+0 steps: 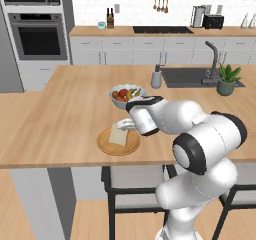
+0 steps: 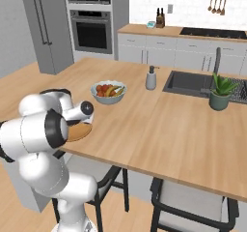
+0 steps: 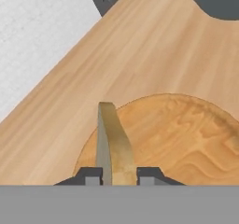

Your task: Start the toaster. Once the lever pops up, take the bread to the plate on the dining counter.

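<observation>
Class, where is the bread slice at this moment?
The bread sits between the gripper fingertips over the plate near the dining counter front edge, below the fruit bowl in the left base view.

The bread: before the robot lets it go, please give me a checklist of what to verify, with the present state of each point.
1. The bread is over the plate, not over bare counter: ok, both the hand view and the left base view show it above the wooden disc.
2. The tool has the slice between its fingertips: ok, the slice stands edge-up between them.
3. The bread's lower edge touches the plate: cannot tell, that edge is hidden.
4. The plate lies fully on the dining counter: ok, though near the front edge.
5. The fruit bowl is apart from the plate: ok, a gap shows.
6. Slice will lie flat on release: cannot tell.
</observation>
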{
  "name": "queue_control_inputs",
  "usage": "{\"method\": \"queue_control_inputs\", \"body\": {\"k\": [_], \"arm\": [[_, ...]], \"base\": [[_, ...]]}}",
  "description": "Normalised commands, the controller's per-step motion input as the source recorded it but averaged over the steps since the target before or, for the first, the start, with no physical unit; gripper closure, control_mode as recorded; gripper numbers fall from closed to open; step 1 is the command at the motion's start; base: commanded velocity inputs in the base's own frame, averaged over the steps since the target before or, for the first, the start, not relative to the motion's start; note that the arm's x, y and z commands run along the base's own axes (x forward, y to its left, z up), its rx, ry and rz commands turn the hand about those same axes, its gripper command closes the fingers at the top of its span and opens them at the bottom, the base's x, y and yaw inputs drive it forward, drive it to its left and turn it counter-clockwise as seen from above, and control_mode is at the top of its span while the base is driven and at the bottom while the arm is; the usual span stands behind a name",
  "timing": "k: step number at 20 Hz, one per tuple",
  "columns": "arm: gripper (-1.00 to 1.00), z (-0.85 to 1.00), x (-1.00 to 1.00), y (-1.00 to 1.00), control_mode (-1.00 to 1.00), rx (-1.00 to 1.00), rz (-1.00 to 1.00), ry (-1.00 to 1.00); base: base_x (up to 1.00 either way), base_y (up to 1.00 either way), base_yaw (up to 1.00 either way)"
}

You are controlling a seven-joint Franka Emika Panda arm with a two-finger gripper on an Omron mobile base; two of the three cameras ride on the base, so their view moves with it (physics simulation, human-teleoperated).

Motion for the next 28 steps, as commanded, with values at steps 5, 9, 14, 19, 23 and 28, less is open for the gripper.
{"method": "queue_control_inputs", "body": {"k": [5,9,14,19,23,28], "arm": [[-1.0,-0.15,0.0,0.09,-1.0,-0.03,0.0,-0.04],[-1.0,0.0,0.01,0.03,-1.0,-0.09,0.0,0.0],[-1.0,-0.15,0.0,0.0,-1.0,-0.15,0.0,0.0],[-1.0,-0.03,0.0,-0.15,-1.0,-0.23,0.0,0.0],[-1.0,0.09,0.0,-0.22,-1.0,-0.23,0.0,0.0],[-1.0,0.7,0.0,-0.06,-1.0,-0.17,0.0,0.0]], "base": [[0.0,0.0,0.0],[0.0,0.0,0.0],[0.0,0.0,0.0],[0.0,0.0,0.0],[0.0,0.0,0.0],[0.0,0.0,0.0]]}}
